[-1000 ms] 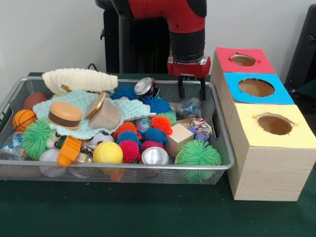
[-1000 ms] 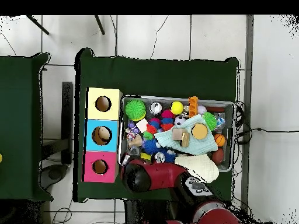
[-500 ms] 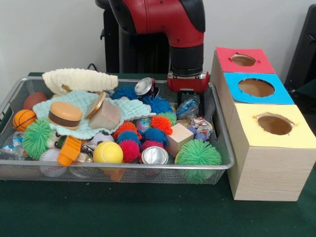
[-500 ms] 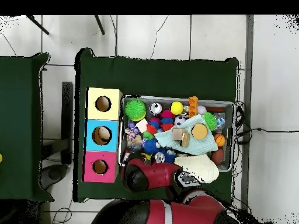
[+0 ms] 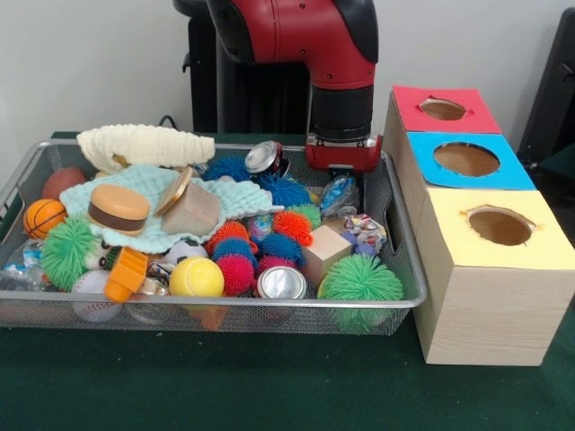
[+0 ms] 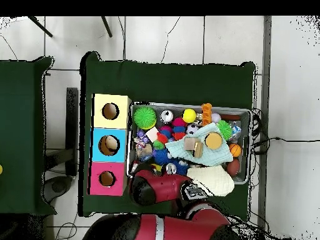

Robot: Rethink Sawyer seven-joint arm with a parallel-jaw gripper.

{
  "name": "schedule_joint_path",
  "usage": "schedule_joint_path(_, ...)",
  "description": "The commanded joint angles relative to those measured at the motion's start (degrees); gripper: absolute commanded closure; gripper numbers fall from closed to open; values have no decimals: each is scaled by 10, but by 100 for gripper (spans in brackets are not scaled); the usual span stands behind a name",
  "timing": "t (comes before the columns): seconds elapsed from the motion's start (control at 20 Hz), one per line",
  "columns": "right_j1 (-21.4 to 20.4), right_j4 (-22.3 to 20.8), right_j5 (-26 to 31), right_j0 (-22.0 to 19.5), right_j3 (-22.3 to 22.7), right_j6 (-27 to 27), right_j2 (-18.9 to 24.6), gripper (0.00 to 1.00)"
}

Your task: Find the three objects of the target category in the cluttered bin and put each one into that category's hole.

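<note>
**Gripper down in bin's far right corner, fingers hidden**

I've got the gripper (image 5: pixel 340 175) low in the wire bin (image 5: pixel 225 303), at the far right corner in front view, right over a crinkly blue wrapper (image 5: pixel 340 193). Its red wrist block sits just above the wrapper; fingers are buried behind the clutter, so I can't tell if they're spread, closed or holding anything. In overhead the arm (image 6: pixel 156 187) covers that end of the bin, no help there.

Sorting box (image 5: pixel 476 224) stands just beside the bin's right wall: red top w/ hole (image 5: pixel 443 109) farthest, blue top w/ hole (image 5: pixel 466 159) in the middle, yellow top w/ hole (image 5: pixel 499 225) nearest the camera. In overhead something pale shows inside the blue hole; can't say what.

Bin contents, front view: crushed can (image 5: pixel 263 157) near the far rim, just left of the gripper. Second can (image 5: pixel 281 284) at the near wall, top facing me. Wooden block (image 5: pixel 325 252) betw. that can and the wrapper, a green spiky ball (image 5: pixel 360 279) just right of it against the near rim. Red, blue and orange spiky balls clustered mid-bin. Yellow ball (image 5: pixel 196 277) near front, toy burger (image 5: pixel 119 208) on a mint cloth (image 5: pixel 153 206), cream cloth (image 5: pixel 144 145) along far rim, small basketball (image 5: pixel 43 216) at left wall.
</note>
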Motion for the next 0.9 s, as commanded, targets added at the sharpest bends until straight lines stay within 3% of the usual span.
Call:
schedule_joint_path(0.05, 40, 47, 29, 17, -33, 78, 7, 100)
schedule_joint_path(0.6, 27, 76, 58, 20, -19, 78, 10, 100)
schedule_joint_path(0.9, -9, 91, 102, 23, 4, 75, 8, 100)
